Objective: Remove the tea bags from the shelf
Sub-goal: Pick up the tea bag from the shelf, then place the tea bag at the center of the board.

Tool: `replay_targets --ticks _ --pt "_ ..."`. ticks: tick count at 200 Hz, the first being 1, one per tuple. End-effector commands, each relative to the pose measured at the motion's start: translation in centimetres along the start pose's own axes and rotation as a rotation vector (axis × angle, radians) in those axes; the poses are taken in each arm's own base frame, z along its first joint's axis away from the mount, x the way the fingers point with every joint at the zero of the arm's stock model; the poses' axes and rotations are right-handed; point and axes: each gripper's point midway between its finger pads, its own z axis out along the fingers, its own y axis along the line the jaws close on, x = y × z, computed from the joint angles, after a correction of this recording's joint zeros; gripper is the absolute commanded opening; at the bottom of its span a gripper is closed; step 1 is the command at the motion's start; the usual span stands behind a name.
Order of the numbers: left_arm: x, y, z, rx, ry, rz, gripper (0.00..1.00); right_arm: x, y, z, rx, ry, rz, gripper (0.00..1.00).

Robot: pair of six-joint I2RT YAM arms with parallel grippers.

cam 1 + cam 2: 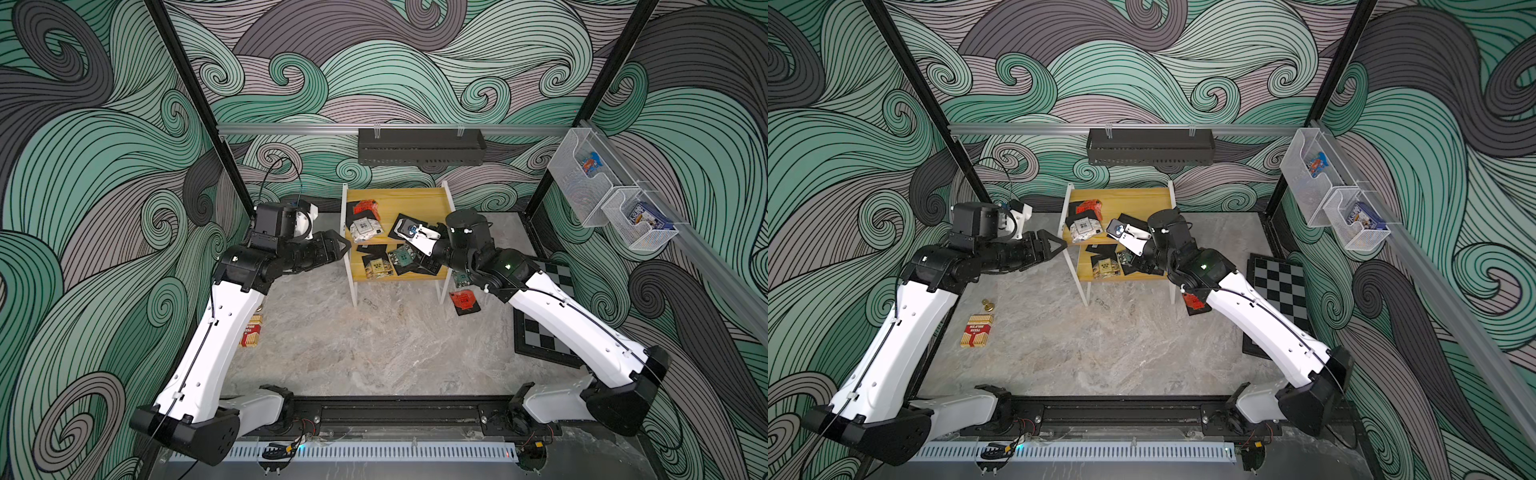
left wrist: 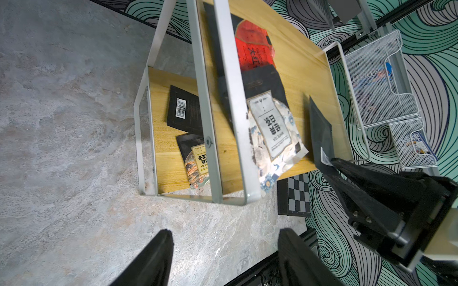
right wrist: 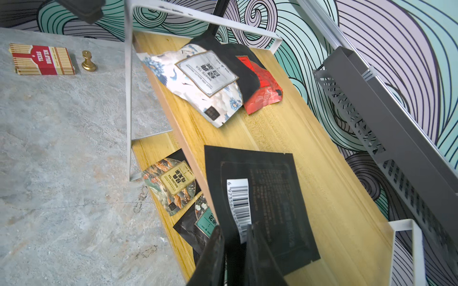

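Setting: Grey marbled tabletop (image 1: 374, 353) inside teal-and-grey wave-patterned walls. We place the small two-tier shelf of yellow wooden boards in a thin white metal frame (image 1: 415, 199) at 12 o'clock, against the back wall.
Right gripper (image 3: 235, 237): jaws pinched together on one thin edge of a flat black-backed tea bag with a white barcode sticker (image 3: 260, 188), right beside that sticker.
Held tea bag: it lies over the upper board, toward 4 o'clock from the board's middle. It reaches away from the fingertips and sits tilted. We cannot tell whether its far edge touches the wood.
Left gripper (image 1: 345, 243): jaws wide apart and holding nothing, at 9 o'clock of the shelf, just outside the frame.
Step in hand: we judge this to be the lift-out of the pinched tea bag.
How to do it well: we would raise it clear of the board's front lip and the frame bar, then draw it toward 5 o'clock, where a red sachet (image 1: 464, 302) lies on the tabletop. The edge grip is slight, so a slow, level pull guards against slipping.
Left on the shelf: a white-and-blue flowered sachet (image 1: 365, 228) and a red-fronted sachet (image 1: 366, 208) at the upper board's 9 o'clock end; a gold-labelled sachet (image 1: 377, 266) below.
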Motion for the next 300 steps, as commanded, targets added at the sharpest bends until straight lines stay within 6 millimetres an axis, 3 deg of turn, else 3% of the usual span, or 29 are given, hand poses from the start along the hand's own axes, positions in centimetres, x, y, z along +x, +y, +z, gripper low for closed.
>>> replay_targets --ticks 1,23,93,144,174,226,274,300 --pt "-0.1 -0.8 -0.5 0.034 -0.014 0.008 0.70 0.3 -0.2 -0.8 0.015 0.004 0.008 0.15" --pt "-0.1 -0.8 -0.5 0.034 -0.014 0.007 0.70 -0.3 -0.5 -1.6 0.028 -0.013 0.012 0.09" --pt "-0.4 -1.0 -0.5 0.037 -0.020 0.012 0.70 -3.1 -2.0 -6.0 0.058 -0.120 0.124 0.05" --pt "-0.4 -1.1 -0.6 0.041 -0.017 0.024 0.70 -4.9 -1.8 -10.5 -0.033 -0.241 0.345 0.04" --pt "-0.2 -1.2 -0.7 0.044 -0.016 0.030 0.70 -4.8 -2.0 -12.6 -0.094 -0.276 0.499 0.03" --pt "0.8 -0.7 -0.6 0.042 0.003 0.048 0.70 -1.9 -1.5 -14.6 -0.163 -0.278 0.743 0.01" --pt "2.7 -0.1 -0.3 0.057 0.050 0.043 0.70 2.5 -1.1 -14.3 -0.177 -0.222 0.959 0.00" --pt "3.3 0.2 -0.1 0.050 0.062 0.054 0.70 5.9 -0.5 -13.7 -0.151 -0.171 1.077 0.00"
